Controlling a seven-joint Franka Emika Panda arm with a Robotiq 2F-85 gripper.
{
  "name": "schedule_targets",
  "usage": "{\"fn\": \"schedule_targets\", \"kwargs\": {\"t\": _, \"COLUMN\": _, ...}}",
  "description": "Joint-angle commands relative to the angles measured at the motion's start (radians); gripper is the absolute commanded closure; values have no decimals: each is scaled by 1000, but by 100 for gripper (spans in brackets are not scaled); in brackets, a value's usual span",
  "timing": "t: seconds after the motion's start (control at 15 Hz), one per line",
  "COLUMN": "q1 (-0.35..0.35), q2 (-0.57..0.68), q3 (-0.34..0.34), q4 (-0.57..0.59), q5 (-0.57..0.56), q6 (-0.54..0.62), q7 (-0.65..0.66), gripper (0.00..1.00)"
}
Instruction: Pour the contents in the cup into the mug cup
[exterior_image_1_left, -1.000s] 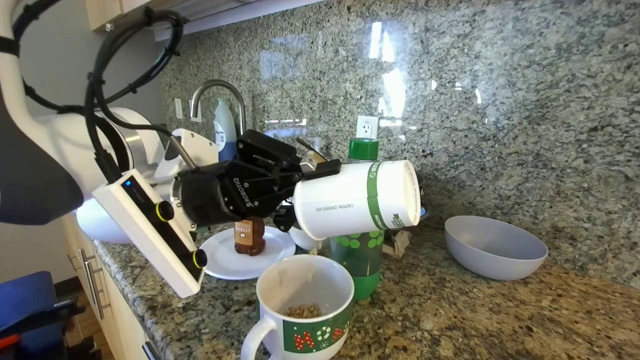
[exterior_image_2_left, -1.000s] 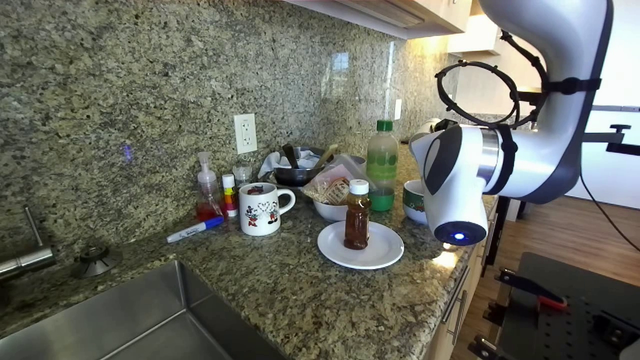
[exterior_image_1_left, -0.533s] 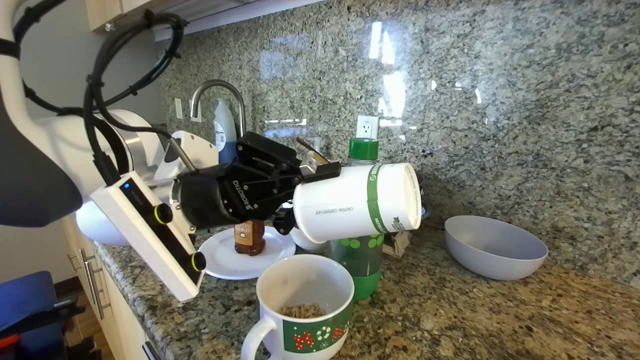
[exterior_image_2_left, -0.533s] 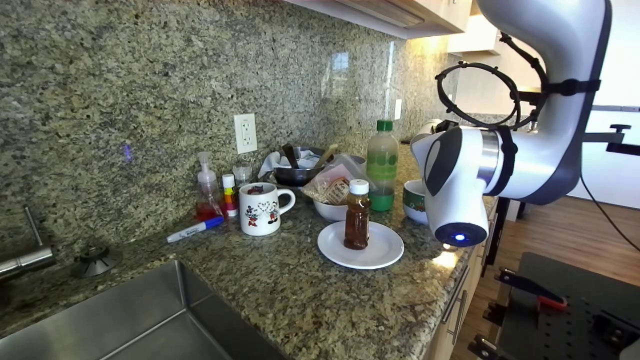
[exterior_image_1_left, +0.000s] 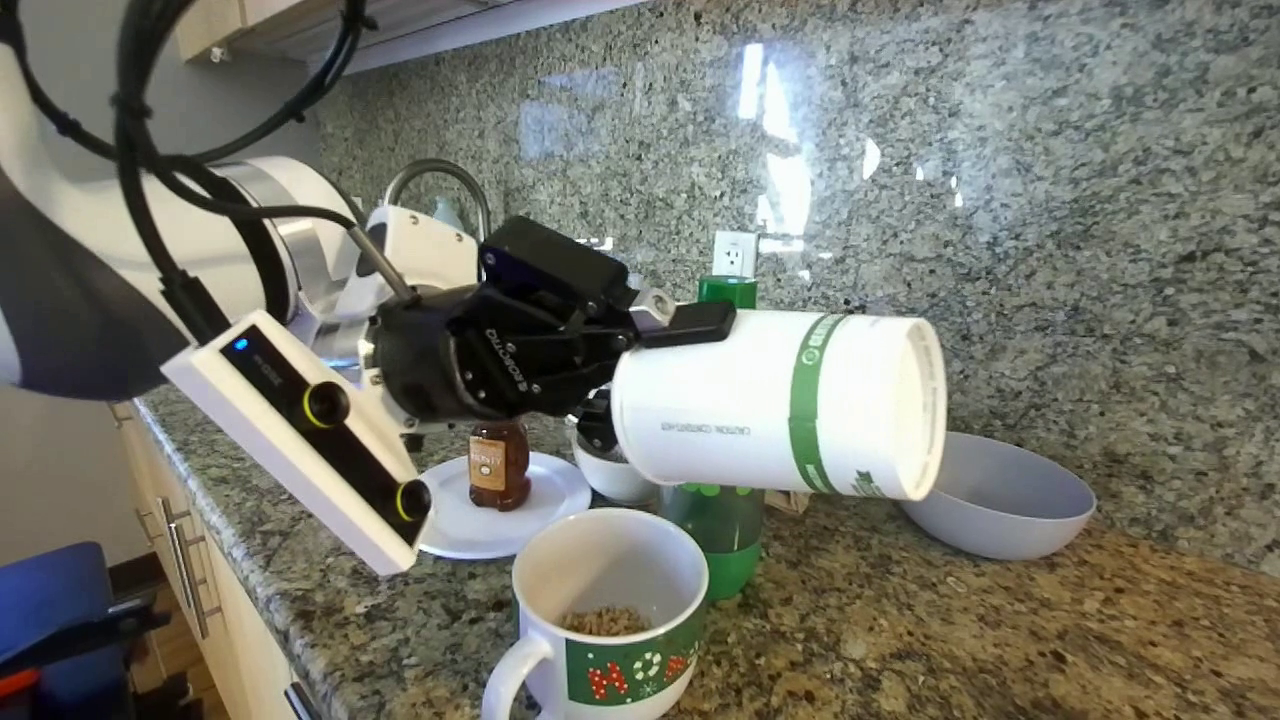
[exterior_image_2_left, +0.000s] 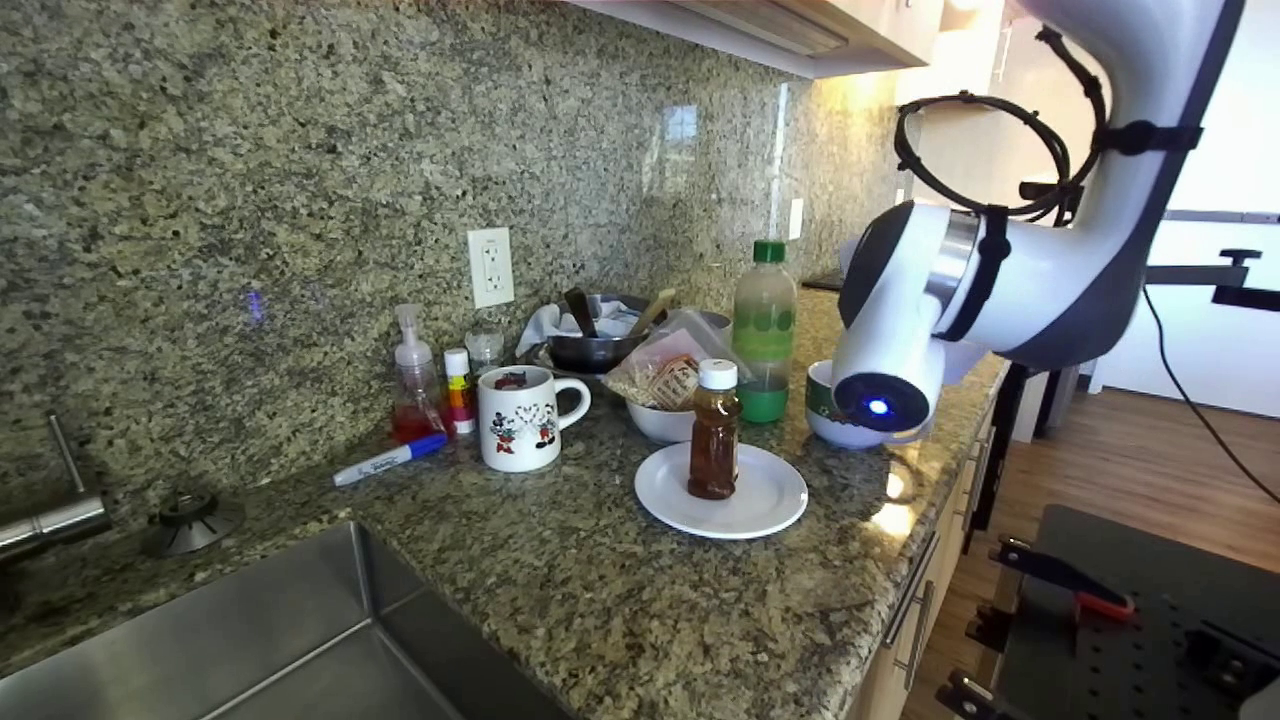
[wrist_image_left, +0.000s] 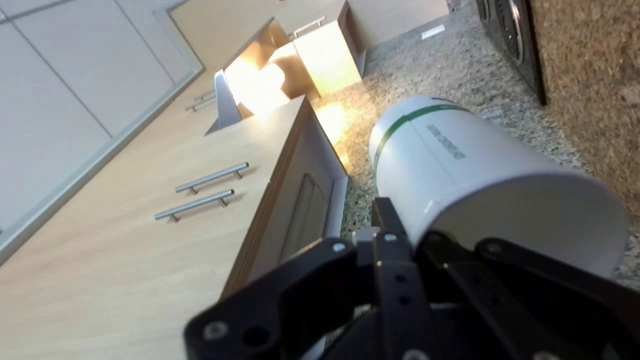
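Note:
The cup is a white paper cup (exterior_image_1_left: 720, 410) with a green band, lying nearly level in the air in an exterior view. Its open mouth faces my gripper and its base points away. My gripper (exterior_image_1_left: 668, 372) is shut on its wall at the rim. In the wrist view, the fingers (wrist_image_left: 407, 225) pinch the cup's rim, and the part of its inside that shows looks bare. The mug cup (exterior_image_1_left: 632, 668), white with a green patterned band, stands upright below and left of the cup, apart from it. Tan grains (exterior_image_1_left: 605, 621) lie in it. The arm partly hides the mug (exterior_image_2_left: 828, 405) in an exterior view.
A green bottle (exterior_image_1_left: 725, 560) stands right behind the mug. A grey bowl (exterior_image_1_left: 1000, 490) sits to the right, behind the cup's base. A honey bottle (exterior_image_2_left: 714, 445) stands on a white plate (exterior_image_2_left: 665, 500). A bagged white bowl (exterior_image_2_left: 660, 422), a cartoon mug (exterior_image_2_left: 520, 420) and a sink (exterior_image_2_left: 250, 620) lie beyond.
My gripper has carried the paper cup to the right and closer in an exterior view, slightly upward, and the cup is now nearer level. The mug and its grains have not moved.

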Motion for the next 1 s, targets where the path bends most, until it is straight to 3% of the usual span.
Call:
{"fn": "schedule_targets", "kwargs": {"t": 0.0, "q1": -23, "q2": -126, "q3": -20, "q4": 36, "q5": 94, "q6": 133, "q7": -23, "gripper": 97}}
{"fn": "schedule_targets", "kwargs": {"t": 0.33, "q1": -33, "q2": -256, "q3": -80, "q4": 105, "q5": 254, "q6": 296, "q7": -83, "gripper": 97}}
{"fn": "schedule_targets", "kwargs": {"t": 0.93, "q1": -43, "q2": -486, "q3": -200, "q4": 187, "q5": 620, "q6": 484, "q7": -237, "gripper": 97}}
